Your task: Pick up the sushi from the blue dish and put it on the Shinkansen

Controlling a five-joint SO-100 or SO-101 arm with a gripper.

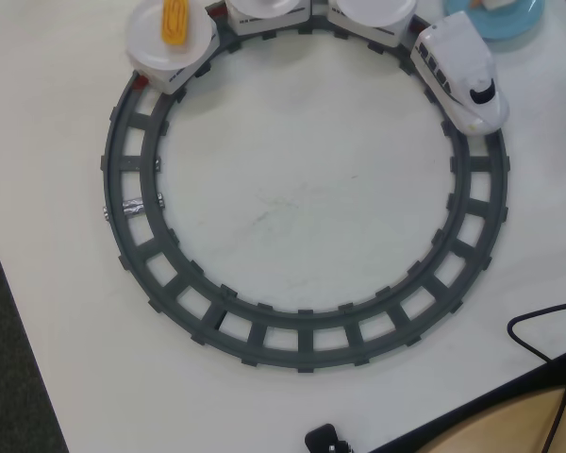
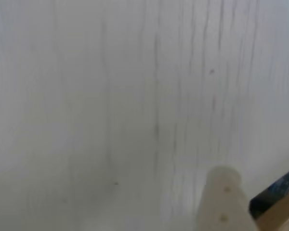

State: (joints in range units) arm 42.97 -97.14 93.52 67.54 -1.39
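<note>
Claw (image 2: 250,197) hanging over bare table, showing one pale finger (image 2: 224,202); open or closed, cannot tell. Sushi (image 1: 495,5) barely peeking on blue dish (image 1: 519,26), sitting at far right corner beside Shinkansen (image 1: 462,80); direction from here not showing.

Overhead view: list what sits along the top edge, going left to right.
White plate carrying a yellow egg sushi → second white plate → third white plate → Shinkansen nose car → blue dish.
</note>
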